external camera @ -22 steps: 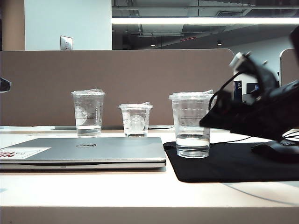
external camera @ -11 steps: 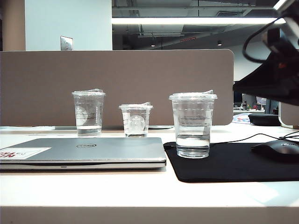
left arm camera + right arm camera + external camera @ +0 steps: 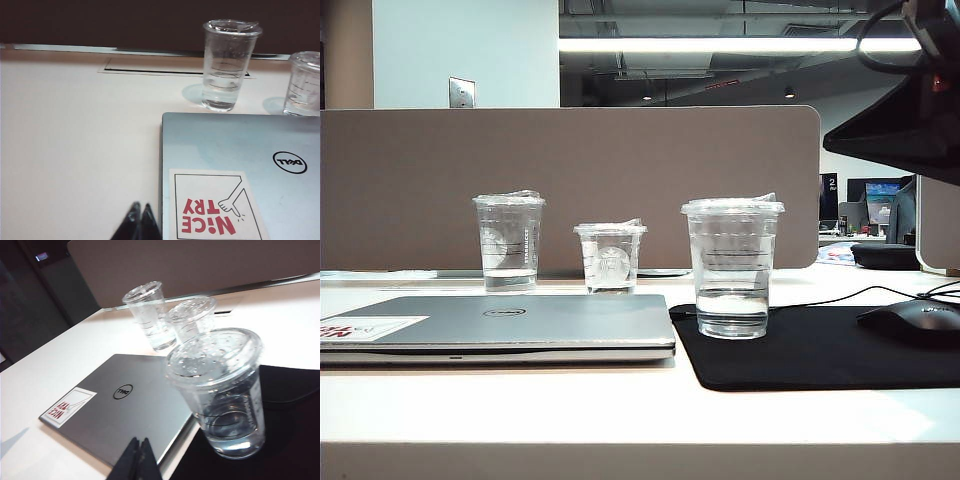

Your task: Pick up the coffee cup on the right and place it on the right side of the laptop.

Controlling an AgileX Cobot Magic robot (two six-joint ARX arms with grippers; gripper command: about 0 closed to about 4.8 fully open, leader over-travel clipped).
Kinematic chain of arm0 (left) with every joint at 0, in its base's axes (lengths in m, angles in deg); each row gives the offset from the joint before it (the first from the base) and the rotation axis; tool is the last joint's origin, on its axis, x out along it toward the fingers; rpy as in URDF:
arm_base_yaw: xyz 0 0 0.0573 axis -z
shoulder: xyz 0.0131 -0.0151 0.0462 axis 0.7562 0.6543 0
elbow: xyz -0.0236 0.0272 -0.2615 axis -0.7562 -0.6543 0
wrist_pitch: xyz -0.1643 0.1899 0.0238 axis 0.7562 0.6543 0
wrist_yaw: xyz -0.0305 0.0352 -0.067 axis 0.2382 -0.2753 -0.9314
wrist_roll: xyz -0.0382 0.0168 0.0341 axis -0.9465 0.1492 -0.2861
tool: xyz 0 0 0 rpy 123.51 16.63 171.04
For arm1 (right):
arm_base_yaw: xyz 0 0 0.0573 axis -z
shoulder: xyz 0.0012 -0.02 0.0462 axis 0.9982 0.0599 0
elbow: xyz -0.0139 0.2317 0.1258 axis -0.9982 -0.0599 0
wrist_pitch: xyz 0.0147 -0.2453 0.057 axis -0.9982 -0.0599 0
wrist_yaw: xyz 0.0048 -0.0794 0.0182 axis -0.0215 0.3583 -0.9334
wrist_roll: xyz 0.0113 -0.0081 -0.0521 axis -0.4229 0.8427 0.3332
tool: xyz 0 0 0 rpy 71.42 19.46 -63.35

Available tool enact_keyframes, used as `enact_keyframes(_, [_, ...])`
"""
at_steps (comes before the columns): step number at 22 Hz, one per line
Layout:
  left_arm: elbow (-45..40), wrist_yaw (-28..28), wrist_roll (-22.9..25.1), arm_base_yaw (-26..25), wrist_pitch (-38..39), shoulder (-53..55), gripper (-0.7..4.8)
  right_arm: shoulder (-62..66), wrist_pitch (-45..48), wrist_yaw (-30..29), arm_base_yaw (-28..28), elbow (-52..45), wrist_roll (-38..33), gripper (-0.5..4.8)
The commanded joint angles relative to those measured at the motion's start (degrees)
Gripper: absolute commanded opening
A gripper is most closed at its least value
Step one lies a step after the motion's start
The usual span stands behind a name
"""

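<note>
Cup (image 3: 732,268) on mat (image 3: 820,345) right of laptop (image 3: 500,325), seemingly placed already. Right claw (image 3: 139,460) pressed together, empty, above. Left claw (image 3: 140,222) pressed together over desk (image 3: 75,150).

Right arm (image 3: 900,110) lifts up off the black mat (image 3: 820,350) to the upper right corner, right gripper (image 3: 139,460) now closed.
</note>
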Motion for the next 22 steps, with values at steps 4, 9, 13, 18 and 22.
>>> enact_keyframes(4, [0.17,-0.22,0.11,0.2,-0.76,0.0,-0.05,-0.15,0.79,8.9,-0.04,0.28,1.84,-0.09])
enact_keyframes(9, [0.17,-0.22,0.11,0.17,-0.76,0.0,-0.05,-0.15,0.81,9.86,-0.04,0.28,1.84,-0.09])
enact_keyframes(13, [0.17,-0.22,0.11,0.17,-0.76,0.0,-0.05,-0.15,0.81,9.81,-0.04,0.28,1.84,-0.09])
enact_keyframes(18, [0.17,-0.22,0.11,0.17,-0.74,0.0,-0.05,-0.15,0.81,9.81,-0.04,0.28,1.84,-0.09])
enact_keyframes(22, [0.17,-0.22,0.11,0.17,-0.76,0.0,-0.05,-0.15,0.81,9.81,-0.04,0.28,1.84,-0.09])
